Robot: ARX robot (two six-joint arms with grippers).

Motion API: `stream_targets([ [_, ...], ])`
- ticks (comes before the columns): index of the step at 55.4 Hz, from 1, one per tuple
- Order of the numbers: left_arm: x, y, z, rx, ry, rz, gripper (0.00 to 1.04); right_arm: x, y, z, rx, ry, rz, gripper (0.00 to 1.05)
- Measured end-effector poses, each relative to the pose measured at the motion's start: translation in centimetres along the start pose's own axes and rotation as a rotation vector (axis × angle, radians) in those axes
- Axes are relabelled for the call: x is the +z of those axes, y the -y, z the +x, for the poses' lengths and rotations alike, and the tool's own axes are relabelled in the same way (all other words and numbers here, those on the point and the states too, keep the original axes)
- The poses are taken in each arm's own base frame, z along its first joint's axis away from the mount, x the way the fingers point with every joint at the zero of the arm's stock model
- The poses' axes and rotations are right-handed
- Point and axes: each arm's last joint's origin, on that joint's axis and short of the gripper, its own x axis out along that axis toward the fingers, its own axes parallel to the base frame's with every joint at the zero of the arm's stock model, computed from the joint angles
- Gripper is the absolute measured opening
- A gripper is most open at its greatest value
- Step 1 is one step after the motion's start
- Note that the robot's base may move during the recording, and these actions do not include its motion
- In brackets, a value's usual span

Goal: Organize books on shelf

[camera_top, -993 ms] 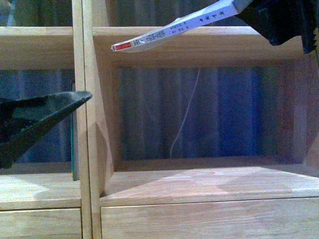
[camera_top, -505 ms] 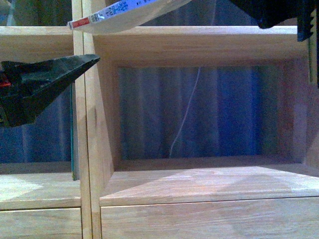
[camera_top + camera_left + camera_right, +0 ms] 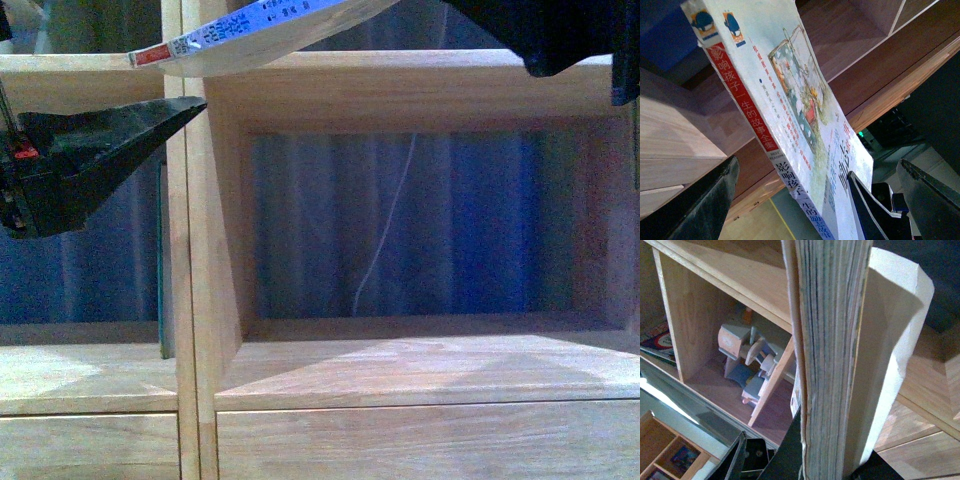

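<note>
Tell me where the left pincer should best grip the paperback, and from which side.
Probably the free end by the red spine tip, coming from the left, jaws above and below the covers. The paperback lies nearly flat and sags there; the right pincer holds the far end, the left pincer sits just below.

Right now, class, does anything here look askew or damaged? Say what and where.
The paperback slants in front of the shelf instead of standing upright; in the right wrist view its cover curls away from the pages.

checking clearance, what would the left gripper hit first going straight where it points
Probably the paperback, at the tip of the black left gripper; depth unclear.
</note>
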Motion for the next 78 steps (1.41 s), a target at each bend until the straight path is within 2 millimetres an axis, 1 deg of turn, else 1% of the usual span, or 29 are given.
stream_targets([
  [19, 0.1, 0.0, 0.0, 0.009, 0.023, -0.013, 0.97, -0.5, -1.2, -0.3, 0.044, -0.027, 0.016, 0.07],
  [48, 0.3, 0.1, -0.1, 0.006, 0.059, -0.021, 0.2, -0.6, -1.3, -0.3, 0.046, -0.027, 0.008, 0.07],
  [54, 0.5, 0.3, 0.0, -0.005, 0.064, -0.06, 0.1, -0.6, -1.3, -0.3, 0.042, -0.023, 0.01, 0.07],
  [59, 0.6, 0.5, 0.0, -0.013, 0.068, -0.077, 0.07, -0.6, -1.3, -0.3, 0.041, -0.023, 0.015, 0.07],
  [78, 0.8, 0.5, -0.1, -0.019, 0.07, -0.086, 0.07, -0.7, -1.3, -0.3, 0.028, -0.032, 0.018, 0.07],
])
